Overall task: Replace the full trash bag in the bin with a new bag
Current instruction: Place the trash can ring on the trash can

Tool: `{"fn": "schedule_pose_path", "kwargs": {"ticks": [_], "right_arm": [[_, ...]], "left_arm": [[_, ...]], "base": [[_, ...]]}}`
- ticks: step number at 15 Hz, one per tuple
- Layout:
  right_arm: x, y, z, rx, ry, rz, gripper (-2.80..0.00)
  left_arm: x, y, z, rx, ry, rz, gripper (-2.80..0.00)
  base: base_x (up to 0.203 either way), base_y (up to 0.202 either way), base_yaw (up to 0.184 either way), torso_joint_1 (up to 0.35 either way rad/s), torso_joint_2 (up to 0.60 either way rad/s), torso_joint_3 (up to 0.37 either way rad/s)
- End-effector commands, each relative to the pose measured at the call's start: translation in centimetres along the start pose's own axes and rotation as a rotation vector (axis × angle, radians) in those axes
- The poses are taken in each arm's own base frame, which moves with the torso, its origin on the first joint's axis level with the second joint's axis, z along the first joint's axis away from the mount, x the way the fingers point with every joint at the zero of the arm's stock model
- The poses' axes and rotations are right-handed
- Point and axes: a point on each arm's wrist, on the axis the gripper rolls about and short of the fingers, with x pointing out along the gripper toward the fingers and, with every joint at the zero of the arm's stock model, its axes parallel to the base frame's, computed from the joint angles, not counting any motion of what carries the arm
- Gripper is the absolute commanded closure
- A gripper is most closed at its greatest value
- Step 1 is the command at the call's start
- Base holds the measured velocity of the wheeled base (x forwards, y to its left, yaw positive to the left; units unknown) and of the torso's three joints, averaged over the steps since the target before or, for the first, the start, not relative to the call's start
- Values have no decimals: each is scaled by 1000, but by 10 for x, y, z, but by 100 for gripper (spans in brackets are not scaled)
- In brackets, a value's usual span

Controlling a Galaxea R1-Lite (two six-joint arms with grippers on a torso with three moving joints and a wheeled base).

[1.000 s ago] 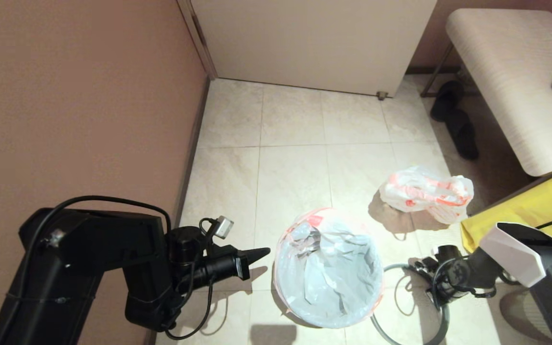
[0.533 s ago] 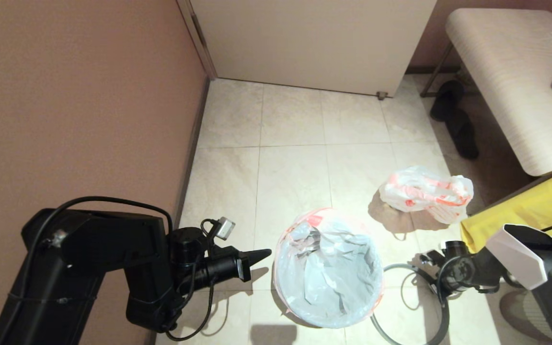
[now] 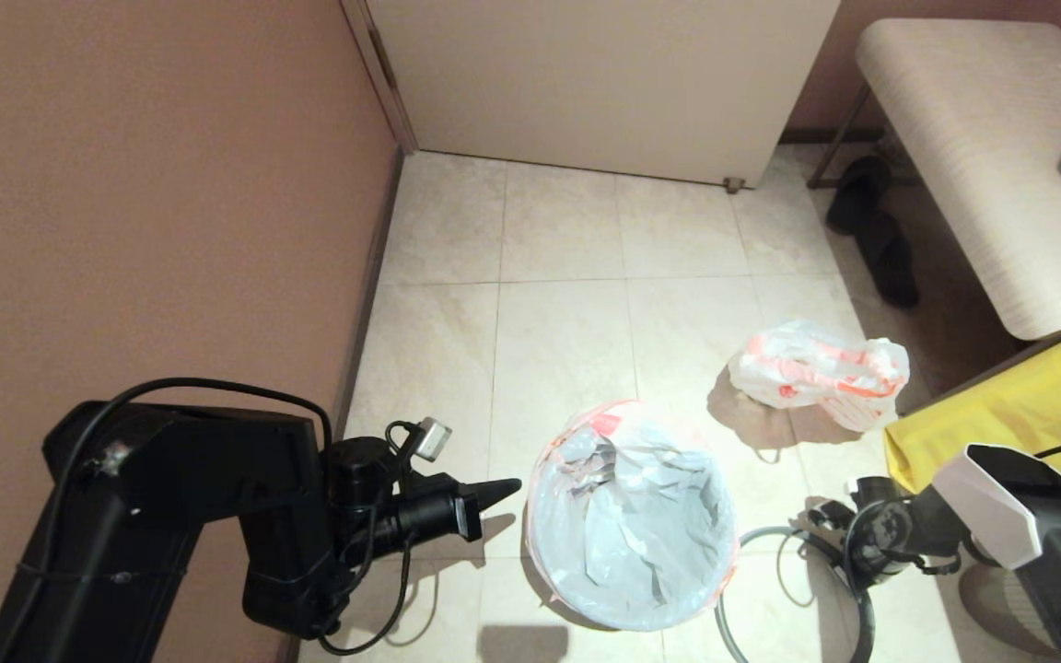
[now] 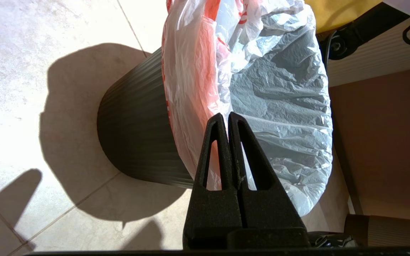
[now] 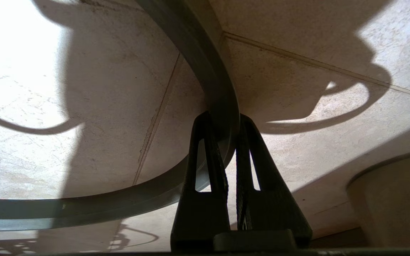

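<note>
Grey hoop rim [image 5: 208, 67] pinched in right gripper [image 5: 225, 122]; left gripper [image 4: 227, 119] closed, empty, beside bin [image 4: 137, 142]

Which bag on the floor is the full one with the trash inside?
Start at the black bin on the tiled floor. Beyond it, toward the bench, the full trash bag sits by itself. It is bulging, bunched, white with orange-red print; the new bag lines the bin in creases.
</note>
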Motion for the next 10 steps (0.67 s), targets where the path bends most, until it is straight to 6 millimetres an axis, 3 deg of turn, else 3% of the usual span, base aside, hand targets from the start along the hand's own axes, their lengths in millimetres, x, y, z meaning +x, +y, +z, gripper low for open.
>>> {"fn": "schedule_pose_path", "kwargs": {"ticks": [1, 3, 5, 7, 10], "right_arm": [[-12, -5, 5, 7, -12, -5, 0], [-45, -15, 14, 32, -44, -13, 0], [-90, -24, 20, 77, -80, -11, 0], [-151, -30, 16, 173, -116, -17, 0], [-250, -30, -7, 272, -226, -48, 0]], "left_arm": [[0, 0, 1, 7, -10, -6, 0], [0, 0, 1, 8, -11, -5, 0], [-1, 0, 3, 19, -27, -6, 0], [-1, 1, 2, 19, -28, -5, 0], [-1, 1, 1, 23, -28, -1, 0]], "base": [[0, 0, 0, 0, 0, 0], [0, 0, 0, 0, 0, 0], [0, 0, 0, 0, 0, 0], [0, 0, 0, 0, 0, 0], [0, 0, 0, 0, 0, 0]]}}
